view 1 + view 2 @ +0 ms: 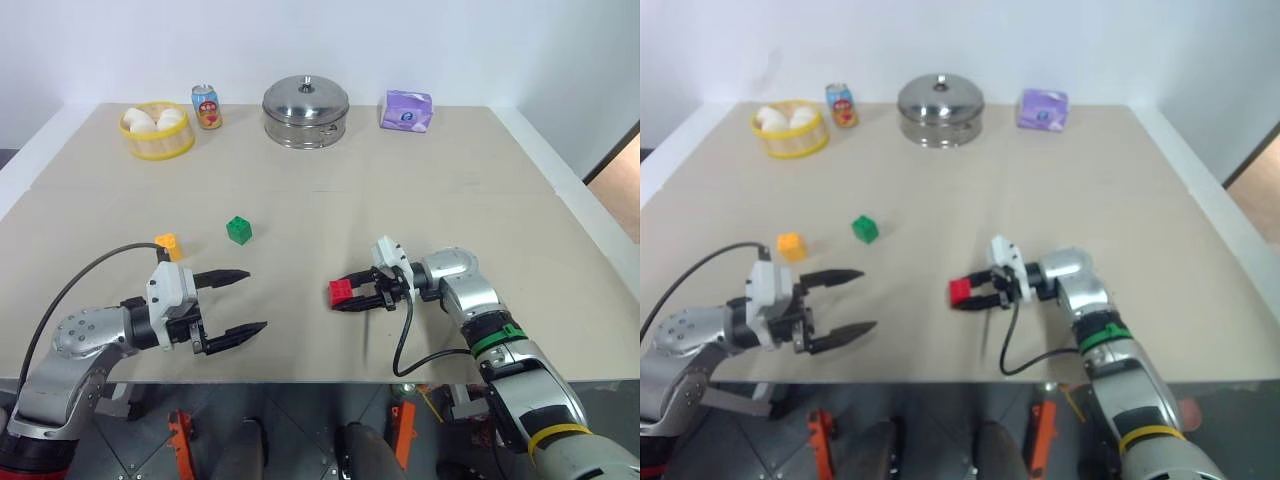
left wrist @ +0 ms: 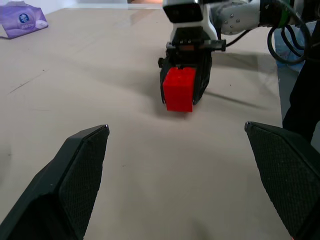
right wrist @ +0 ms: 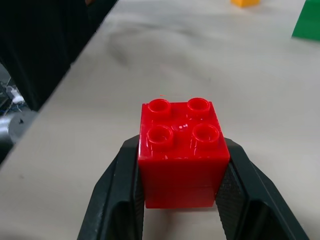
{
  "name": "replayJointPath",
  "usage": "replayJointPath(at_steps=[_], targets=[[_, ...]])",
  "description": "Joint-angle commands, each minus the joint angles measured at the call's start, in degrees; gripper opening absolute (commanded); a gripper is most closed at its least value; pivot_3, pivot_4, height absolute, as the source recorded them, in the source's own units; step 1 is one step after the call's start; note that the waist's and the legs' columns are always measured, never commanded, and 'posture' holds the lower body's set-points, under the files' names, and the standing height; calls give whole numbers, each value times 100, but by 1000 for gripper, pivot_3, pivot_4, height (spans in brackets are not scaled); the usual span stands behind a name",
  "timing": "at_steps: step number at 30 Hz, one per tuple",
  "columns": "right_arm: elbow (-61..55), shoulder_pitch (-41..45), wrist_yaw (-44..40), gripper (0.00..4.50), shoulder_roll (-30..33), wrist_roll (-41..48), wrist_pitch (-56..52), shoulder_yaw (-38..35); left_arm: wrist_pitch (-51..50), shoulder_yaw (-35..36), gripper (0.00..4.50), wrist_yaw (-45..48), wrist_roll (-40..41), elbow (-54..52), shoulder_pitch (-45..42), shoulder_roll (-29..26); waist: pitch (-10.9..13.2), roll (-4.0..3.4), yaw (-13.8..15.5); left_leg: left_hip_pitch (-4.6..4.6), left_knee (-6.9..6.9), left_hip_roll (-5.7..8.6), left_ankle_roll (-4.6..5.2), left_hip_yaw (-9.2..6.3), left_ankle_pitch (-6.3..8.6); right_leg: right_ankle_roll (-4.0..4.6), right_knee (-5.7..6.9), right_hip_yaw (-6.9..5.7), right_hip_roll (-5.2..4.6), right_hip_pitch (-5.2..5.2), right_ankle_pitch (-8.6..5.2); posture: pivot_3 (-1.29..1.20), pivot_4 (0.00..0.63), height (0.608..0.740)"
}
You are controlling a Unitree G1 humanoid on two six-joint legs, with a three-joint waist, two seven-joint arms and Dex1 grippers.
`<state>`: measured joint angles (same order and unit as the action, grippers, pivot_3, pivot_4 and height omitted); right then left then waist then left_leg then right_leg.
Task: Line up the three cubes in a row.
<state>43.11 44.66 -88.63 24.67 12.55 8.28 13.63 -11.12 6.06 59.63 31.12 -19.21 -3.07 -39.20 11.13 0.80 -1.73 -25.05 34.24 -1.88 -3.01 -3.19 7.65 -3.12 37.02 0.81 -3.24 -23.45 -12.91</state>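
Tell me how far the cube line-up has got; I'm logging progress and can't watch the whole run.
Nothing is lined up yet. The right gripper is shut on the red cube near the table's front edge. The green cube and yellow-orange cube sit apart at the left, not touching. The left gripper is open and empty. Left: place the red cube in line with those two, probably tidying the spacing.

The right end effector grips the red cube; green cube sits apart.

Beige table, pot, soda can, bun basket, purple packet along far edge, green cube mid-table, yellow-orange cube nearer left edge
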Motion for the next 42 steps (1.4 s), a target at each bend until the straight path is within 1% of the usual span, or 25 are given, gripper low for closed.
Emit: replayJointPath(at_steps=[1,5,7,8,9,10,11,12,13,14,17,18,19,20,22,24,26,31,34,39,42], targets=[[329,254,-361,1292,-51,-139,473,-21,77,177,4500,22,73,-258,41,-75,0,0,-1,1,0,0,0,0,0,0,0,0,1,0,0,0,150,739],[513,294,-387,1292,-49,-181,692,93,51,197,4500,-12,69,-329,110,-74,0,0,-1,4,-2,-2,0,0,0,1,1,0,3,2,0,0,150,739],[534,300,-387,2322,-49,-171,749,116,41,200,4500,-49,55,-333,120,-67,0,0,-1,4,-1,-2,0,0,0,1,1,1,2,2,1,0,150,739],[523,299,-387,2564,-45,-148,754,134,41,199,4500,-59,48,-326,121,-65,0,0,-1,4,-1,-2,0,0,0,1,1,1,2,2,1,0,150,739],[499,295,-387,2997,-42,-123,747,151,55,202,4500,-87,24,-294,112,-50,0,0,-1,4,-1,-2,0,0,-1,2,1,1,2,2,1,0,150,739],[479,292,-387,3231,-37,-101,740,170,58,207,4500,-102,14,-259,104,-42,0,0,-1,4,-1,-2,0,0,-1,2,1,1,2,1,1,0,150,739],[450,286,-387,3655,-25,-70,728,199,69,215,4500,-125,-9,-212,90,-34,0,0,-1,4,-1,-2,0,0,-1,2,1,1,2,1,1,0,150,739],[409,278,-387,3918,-13,-40,710,223,64,229,4500,-153,-14,-176,76,-26,0,0,0,4,-1,-2,-1,0,0,2,1,1,2,2,1,0,150,739],[343,270,-387,4360,3,14,668,242,34,249,4500,-206,0,-147,42,-7,0,0,0,5,-1,-2,-1,0,-1,2,1,1,2,2,1,0,150,739],[275,265,-387,4439,15,69,619,253,5,274,4500,-267,16,-123,6,16,0,0,0,4,-1,-2,-1,0,-1,2,1,1,2,2,1,0,150,739],[-52,285,-387,4439,55,362,304,189,-225,397,4500,-760,152,-42,-198,233,1,-1,3,4,-1,-2,0,0,-1,2,2,1,2,1,1,0,150,739],[-203,297,-387,4439,66,482,145,139,-317,430,4500,-1002,152,-29,-269,328,1,-1,6,4,-1,-2,0,0,-1,2,2,1,2,2,1,0,150,739],[-459,308,-387,4439,84,638,-83,49,-449,474,4500,-1436,118,-38,-370,530,0,0,7,4,-1,-2,-1,0,-1,1,2,2,2,3,2,0,150,739],[-740,310,-378,4439,80,786,-311,-82,-536,487,4500,-1907,-3,-56,-461,760,1,-1,15,4,0,-2,-1,-2,-1,-1,2,1,2,4,3,0,150,739],[-1262,290,-240,4439,75,1023,-727,-263,-661,414,4500,-2529,-228,-114,-532,1115,0,0,31,4,1,-1,-1,-3,-1,-8,3,1,2,6,6,0,150,739],[-1604,253,-56,4439,62,1121,-1011,-345,-677,315,4500,-2757,-425,-129,-521,1255,-1,1,28,4,2,0,-1,-3,-1,-13,3,2,3,6,9,0,150,739],[-1837,289,255,4439,-33,1101,-1220,-398,-574,259,4500,-2976,-694,125,-600,1367,0,1,30,4,1,-1,-1,-5,-1,-15,5,1,7,5,11,0,150,739],[-1979,509,906,4439,-273,895,-1511,-445,-603,153,4500,-3010,-1201,1094,-1176,1184,0,1,30,7,2,-2,-6,-7,-5,-3,10,1,12,2,14,0,150,739],[-1960,620,1167,4439,-392,829,-1496,-477,-779,-64,4500,-2641,-1294,1626,-1634,963,0,1,29,3,10,0,-10,-7,-7,-4,9,2,11,3,15,0,150,739],[-2011,682,1448,4439,-547,805,-1390,-532,-665,-379,4500,-2213,-1666,2854,-2544,713,0,1,36,1,7,0,-10,-8,-7,-9,9,1,12,0,15,0,150,739],[-2027,678,1559,4439,-589,802,-1369,-547,-617,-526,4500,-2070,-1870,3385,-2930,687,0,1,32,-1,4,0,-11,-8,-6,-39,8,1,12,0,29,0,150,739]])
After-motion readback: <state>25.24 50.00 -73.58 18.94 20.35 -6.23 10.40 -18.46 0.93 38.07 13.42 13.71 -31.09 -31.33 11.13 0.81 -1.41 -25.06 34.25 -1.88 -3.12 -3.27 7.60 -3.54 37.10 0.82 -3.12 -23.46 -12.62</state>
